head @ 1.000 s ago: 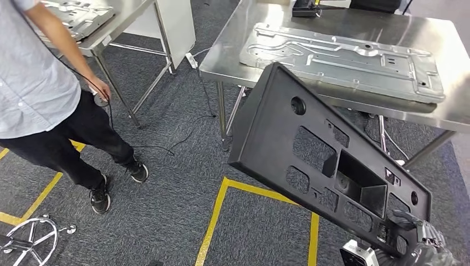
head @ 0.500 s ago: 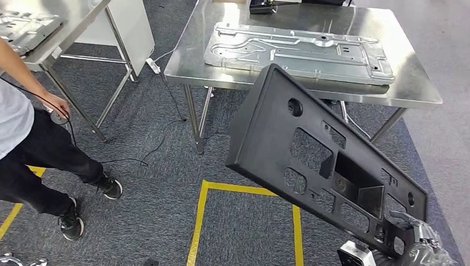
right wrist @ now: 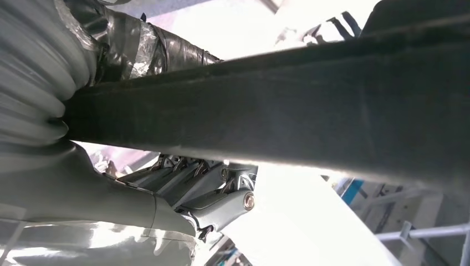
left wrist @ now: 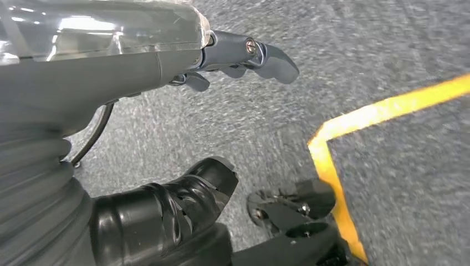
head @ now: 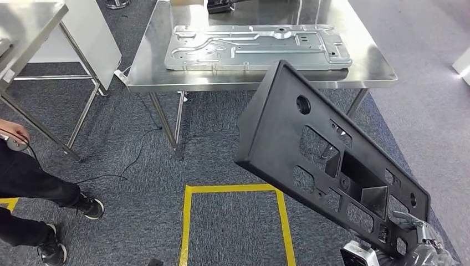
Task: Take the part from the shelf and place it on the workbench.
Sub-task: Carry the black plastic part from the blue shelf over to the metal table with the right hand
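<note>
1. whole head view has swung since a second ago: the camera turned, the things didn't move. the steel workbench (head: 366, 61) now sits centred up top instead of off to the right, and the person (head: 33, 188) has slid to the left edge with just legs, shoes and a hand showing. the yellow floor tape (head: 235, 191) now reads as a box straight ahead.
2. the part (head: 310, 160) is a long black plastic panel with a raised rim, two round holes, several rectangular cutouts and a deep box pocket. it's tilted in the air in front of the workbench, above the carpet, not touching the bench.
3. right hand (head: 413, 235) grips the panel's lower end.
4. left hand (left wrist: 238, 61) hangs over the carpet, fingers loosely apart, holding nothing.
5. a stamped metal plate (head: 258, 47) lies flat on the bench.
6. right hand is cut off at the frame corner. the right wrist view is mostly dark panel edge against glare, so finger contact is hard to make out there.
</note>
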Robot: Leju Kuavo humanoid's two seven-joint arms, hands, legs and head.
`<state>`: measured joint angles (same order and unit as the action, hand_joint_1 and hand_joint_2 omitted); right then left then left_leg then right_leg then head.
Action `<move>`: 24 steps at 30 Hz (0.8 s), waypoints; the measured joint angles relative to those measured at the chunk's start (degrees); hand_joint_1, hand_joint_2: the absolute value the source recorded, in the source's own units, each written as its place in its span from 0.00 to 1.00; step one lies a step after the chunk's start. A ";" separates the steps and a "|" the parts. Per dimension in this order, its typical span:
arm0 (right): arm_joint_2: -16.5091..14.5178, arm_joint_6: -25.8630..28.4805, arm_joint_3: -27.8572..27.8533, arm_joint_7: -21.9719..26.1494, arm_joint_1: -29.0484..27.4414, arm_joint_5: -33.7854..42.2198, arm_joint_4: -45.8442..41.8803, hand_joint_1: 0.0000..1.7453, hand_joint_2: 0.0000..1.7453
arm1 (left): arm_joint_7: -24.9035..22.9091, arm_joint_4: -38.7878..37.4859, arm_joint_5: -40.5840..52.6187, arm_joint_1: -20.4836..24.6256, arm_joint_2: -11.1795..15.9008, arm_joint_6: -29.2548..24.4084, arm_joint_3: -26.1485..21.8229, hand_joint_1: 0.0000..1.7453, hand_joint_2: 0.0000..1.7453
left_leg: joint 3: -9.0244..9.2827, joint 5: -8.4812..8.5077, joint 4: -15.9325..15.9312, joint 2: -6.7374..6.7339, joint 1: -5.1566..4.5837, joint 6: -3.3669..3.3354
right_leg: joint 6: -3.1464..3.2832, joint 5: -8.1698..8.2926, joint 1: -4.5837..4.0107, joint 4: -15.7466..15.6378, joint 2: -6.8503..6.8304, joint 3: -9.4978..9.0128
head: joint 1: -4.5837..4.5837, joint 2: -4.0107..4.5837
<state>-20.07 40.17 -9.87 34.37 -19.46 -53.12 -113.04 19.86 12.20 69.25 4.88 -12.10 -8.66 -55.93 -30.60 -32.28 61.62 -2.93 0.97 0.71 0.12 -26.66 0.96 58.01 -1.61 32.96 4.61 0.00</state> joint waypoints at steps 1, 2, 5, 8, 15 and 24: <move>-0.02 0.00 0.01 0.11 0.18 -0.26 0.02 1.00 1.00 | 0.03 0.00 0.04 -0.10 0.02 0.16 -0.01 0.00 1.00 | -1.72 -1.76 3.54 1.22 0.06 0.11 | 0.29 -0.06 -0.08 -0.03 0.23 -0.02 | -0.01 0.00; -0.03 0.00 0.00 0.15 0.38 -0.53 0.03 1.00 1.00 | 0.03 0.00 0.08 -0.23 0.03 0.36 -0.01 0.00 1.00 | -3.69 -3.40 7.37 1.90 0.07 0.18 | 0.54 -0.15 -0.16 0.01 0.48 -0.02 | -0.03 0.00; -0.04 0.00 -0.19 -0.50 0.81 -1.79 -0.29 1.00 1.00 | 0.03 0.00 0.22 -0.63 0.05 0.76 -0.02 0.00 1.00 | -6.90 -2.98 11.87 2.35 0.06 0.19 | 0.73 -0.52 -0.38 0.36 1.54 -0.17 | -0.02 0.00; -0.04 0.00 -0.30 -1.21 0.98 -2.62 -0.67 1.00 1.00 | 0.03 0.00 0.29 -0.62 0.10 0.76 -0.02 0.00 1.00 | -3.07 3.19 1.59 2.56 -0.07 -0.45 | 0.30 -1.22 -0.51 0.96 2.36 -0.59 | -0.01 0.00; -0.04 0.00 -0.30 0.20 1.13 -1.38 -0.98 1.00 1.00 | 0.03 0.00 0.43 -0.44 0.20 0.72 -0.02 0.00 1.00 | -0.61 4.41 -3.54 2.72 -0.02 -2.49 | -1.84 -3.39 -0.41 3.99 2.42 0.40 | 0.05 0.00; -0.04 -0.01 0.50 1.79 1.28 -3.03 -0.87 1.00 1.00 | 0.10 0.00 0.62 -0.47 0.13 0.89 -0.02 0.00 1.00 | 1.53 2.39 -3.51 2.55 -0.02 -1.80 | -2.37 0.29 0.21 3.71 1.48 2.36 | 0.10 0.00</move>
<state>-20.11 40.16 -9.37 36.16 -18.18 -56.16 -113.92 19.96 12.20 69.87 4.41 -11.97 -7.76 -55.95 -29.07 -29.88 58.11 -0.38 0.95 -1.09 -2.25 -26.38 1.17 61.72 -0.13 35.32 4.71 0.00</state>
